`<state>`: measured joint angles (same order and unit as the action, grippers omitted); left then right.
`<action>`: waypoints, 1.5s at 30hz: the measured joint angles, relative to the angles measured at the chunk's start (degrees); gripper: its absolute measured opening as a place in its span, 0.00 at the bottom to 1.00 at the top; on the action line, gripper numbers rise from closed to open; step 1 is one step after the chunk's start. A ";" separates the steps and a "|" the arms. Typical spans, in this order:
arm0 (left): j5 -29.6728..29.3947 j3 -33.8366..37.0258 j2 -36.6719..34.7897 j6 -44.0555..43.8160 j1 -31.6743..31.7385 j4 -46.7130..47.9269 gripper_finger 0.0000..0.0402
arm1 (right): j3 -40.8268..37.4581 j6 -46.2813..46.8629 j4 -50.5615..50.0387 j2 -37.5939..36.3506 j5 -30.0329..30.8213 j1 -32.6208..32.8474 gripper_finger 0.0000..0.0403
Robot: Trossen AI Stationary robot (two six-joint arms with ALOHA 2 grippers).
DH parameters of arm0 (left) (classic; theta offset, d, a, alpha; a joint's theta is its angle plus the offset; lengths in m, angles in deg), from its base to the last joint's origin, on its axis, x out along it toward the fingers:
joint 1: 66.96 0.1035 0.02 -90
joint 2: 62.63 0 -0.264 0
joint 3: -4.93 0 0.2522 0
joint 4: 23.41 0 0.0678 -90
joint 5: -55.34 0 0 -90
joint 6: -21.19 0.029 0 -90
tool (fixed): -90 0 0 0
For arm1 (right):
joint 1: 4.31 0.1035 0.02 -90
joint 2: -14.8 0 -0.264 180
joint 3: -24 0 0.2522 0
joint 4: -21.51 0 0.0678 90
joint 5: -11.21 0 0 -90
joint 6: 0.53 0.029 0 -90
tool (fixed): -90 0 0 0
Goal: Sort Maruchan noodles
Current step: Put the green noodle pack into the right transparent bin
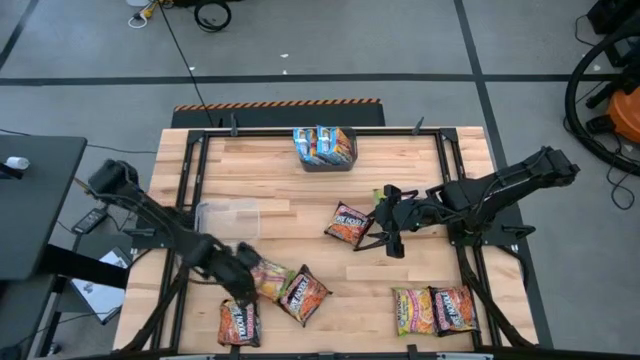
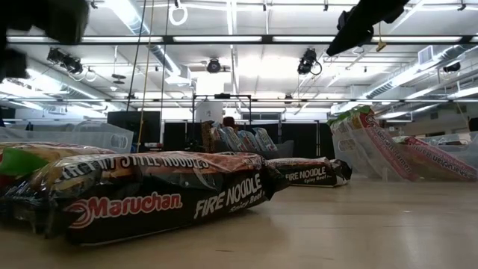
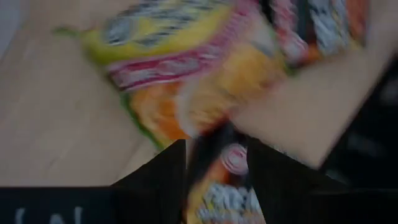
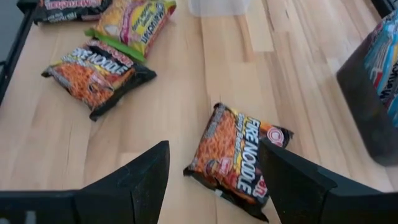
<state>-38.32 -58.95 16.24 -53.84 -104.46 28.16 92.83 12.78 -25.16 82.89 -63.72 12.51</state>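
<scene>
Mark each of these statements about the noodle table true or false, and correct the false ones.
1. The dark bin at the table's far edge holds blue-labelled packets. True.
2. The right gripper is clamped on a packet. False: its fingers stand open, above and to either side of the Fire Noodle packet lying flat on the wood.
3. Two packets lie side by side near the table's front right corner. True.
4. The clear tub is full of noodles. False: no packet shows in it.
5. The left gripper is over the packets at the table's front left. True.
</scene>
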 joint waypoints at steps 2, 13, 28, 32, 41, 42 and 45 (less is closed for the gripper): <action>-4.77 6.01 -3.93 -7.70 -1.63 -4.15 0.43 | 0.00 0.16 -0.96 0.00 -0.25 0.00 0.62; -18.16 28.29 -11.82 -23.53 -8.44 -32.20 0.43 | 0.00 4.08 -3.48 0.00 -1.47 0.00 0.62; -22.41 25.43 -13.85 -36.32 -15.63 -16.53 0.43 | 0.00 6.54 -4.96 0.00 -1.40 -1.14 0.62; -33.14 26.41 -13.74 -45.19 -19.29 -15.07 0.43 | 0.00 6.65 -4.96 0.00 -1.18 -1.95 0.62; -32.78 31.90 -11.31 -45.23 -19.45 -29.42 0.43 | 0.00 6.69 -4.96 0.00 -1.07 -3.38 0.62; -32.78 31.90 -11.31 -44.04 -19.47 -30.21 0.43 | 0.00 6.69 -4.93 0.00 -1.07 -3.45 0.62; -32.31 31.42 -11.32 -40.04 -18.94 -30.56 0.43 | 0.00 6.69 -4.93 0.00 -1.05 -3.91 0.62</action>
<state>-70.63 -27.53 4.91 -93.88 -123.39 -2.40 92.83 19.48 -30.09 82.89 -64.77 8.59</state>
